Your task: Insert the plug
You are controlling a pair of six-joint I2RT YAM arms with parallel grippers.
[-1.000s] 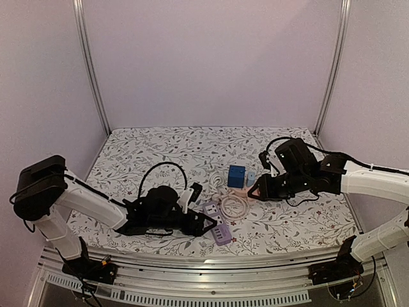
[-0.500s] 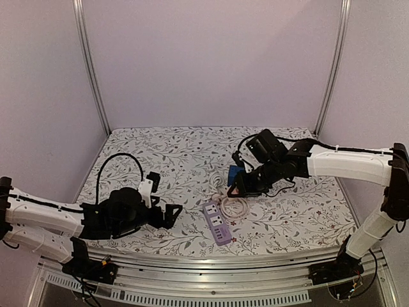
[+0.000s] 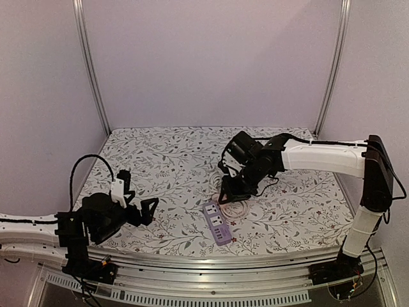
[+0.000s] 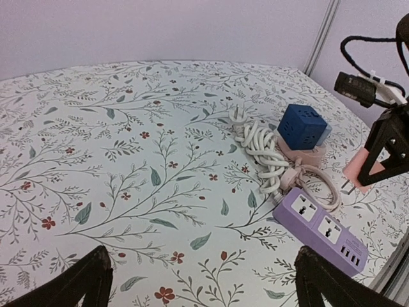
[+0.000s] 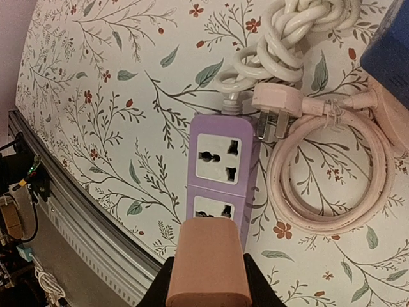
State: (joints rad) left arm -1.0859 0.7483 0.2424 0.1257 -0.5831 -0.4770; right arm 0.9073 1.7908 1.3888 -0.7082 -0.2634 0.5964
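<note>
**Obscured and Cropped Items**

Right wrist view: the pink plug (image 5: 209, 262), held between the fingers (image 5: 161, 286), covers the end of the power strip (image 5: 222, 153) nearest them. Its pins are not visible. The bottom edge crops the fingers. Beyond the fingertips to the right, the frame edge cuts the blue cube adapter (image 5: 391, 48). Top view: the plug is too small to tell apart from the right gripper (image 3: 228, 195).

Pale lilac walls (image 3: 211, 64) enclose a floral-patterned table (image 3: 160, 150) between aluminium posts (image 3: 89, 70).
</note>
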